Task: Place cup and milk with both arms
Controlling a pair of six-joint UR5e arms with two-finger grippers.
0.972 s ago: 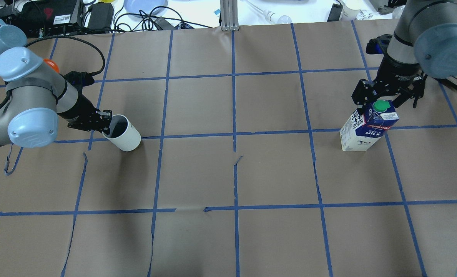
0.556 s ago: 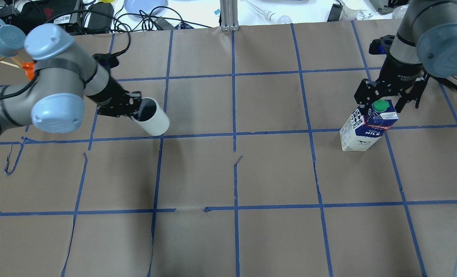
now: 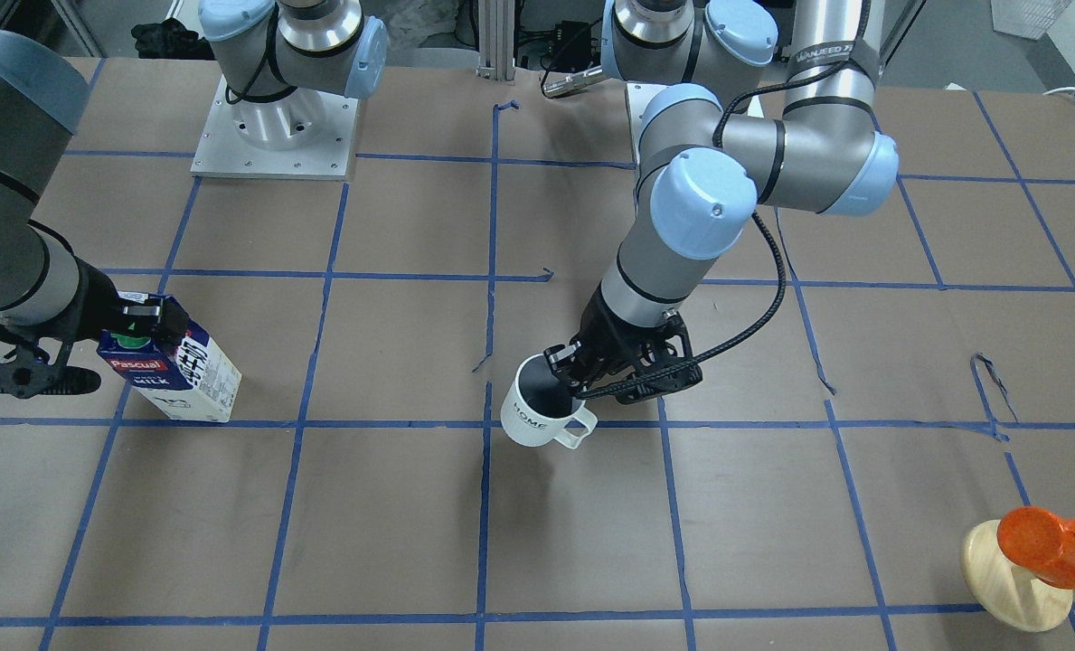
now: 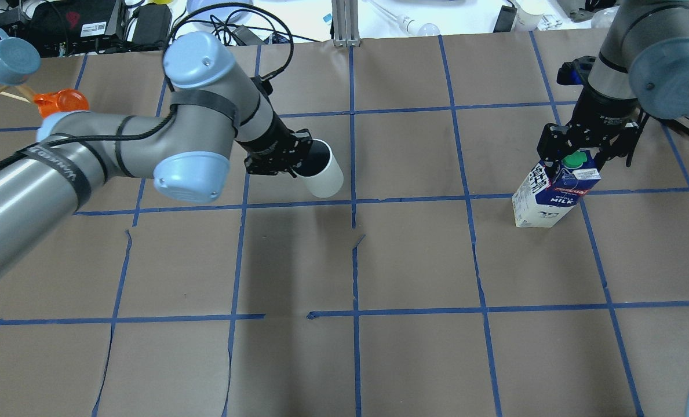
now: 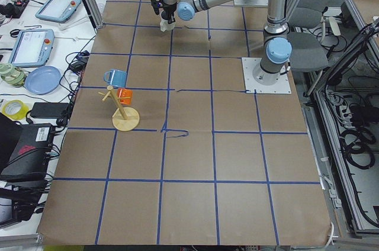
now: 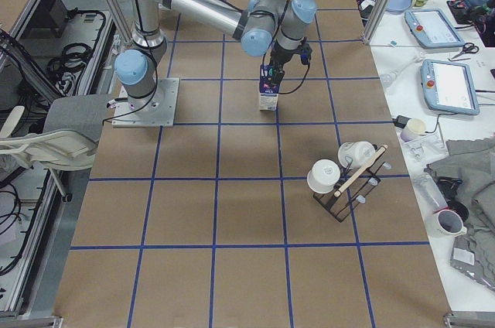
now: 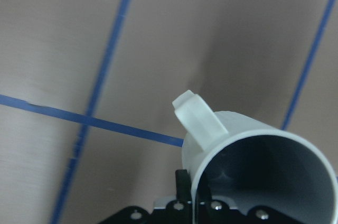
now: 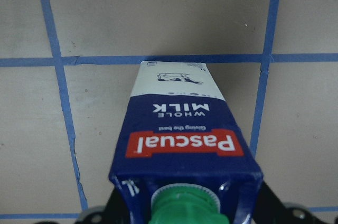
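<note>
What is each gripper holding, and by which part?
The left gripper holds the cup by its rim. The right gripper straddles the top of the milk carton; whether it grips cannot be told.

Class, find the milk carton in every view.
Front-facing: milk carton at left.
Overhead: carton at right.
Exterior left: not visible.
Exterior right: carton upper middle.
Left wrist: absent.
Right wrist: carton fills centre.
Shared landmark: its green cap, at the right pincer.
</note>
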